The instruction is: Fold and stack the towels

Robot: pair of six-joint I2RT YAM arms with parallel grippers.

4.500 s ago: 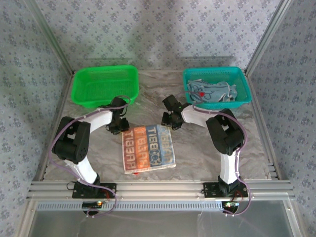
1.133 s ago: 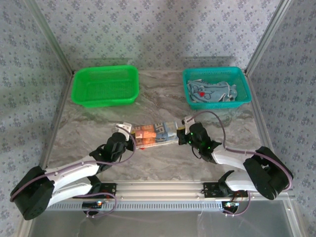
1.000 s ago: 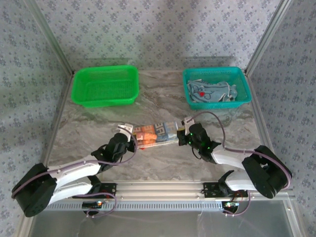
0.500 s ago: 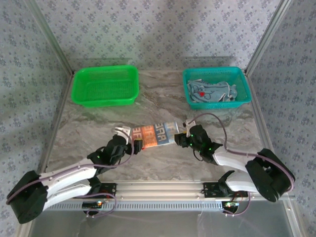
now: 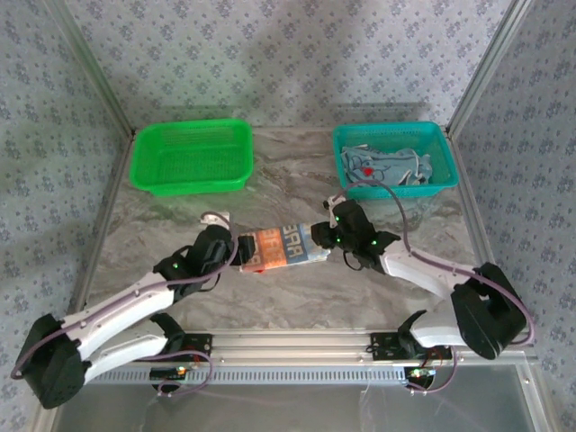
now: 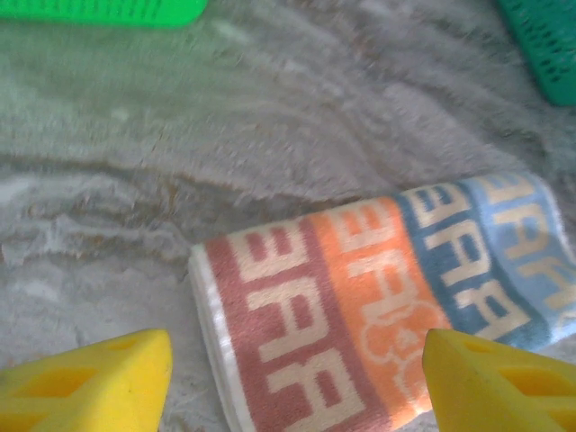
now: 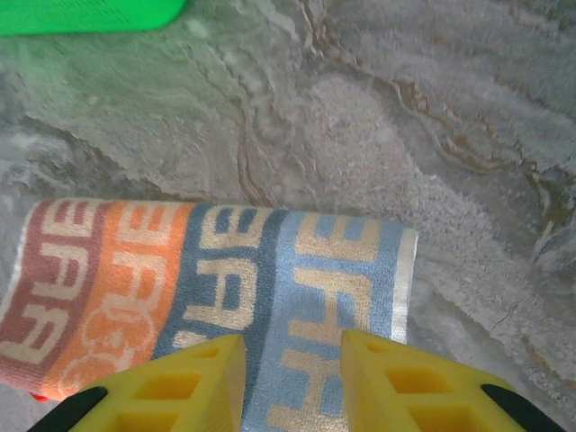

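Folded into a narrow band, the striped towel (image 5: 281, 247) lies flat near the middle of the grey marbled table (image 5: 297, 184). Its long side runs left to right, and the left end sits slightly nearer the front edge. The stripes pass from brick red at the left through orange and blue-grey to light blue, all carrying pale block letters, and a white hem edges each short end. The light blue towels (image 5: 387, 168) lie crumpled together in the teal basket (image 5: 392, 127) at far right, one showing a red mark.

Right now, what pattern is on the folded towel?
Striped towel: rust, orange, blue bands, cream letters; right wrist view.
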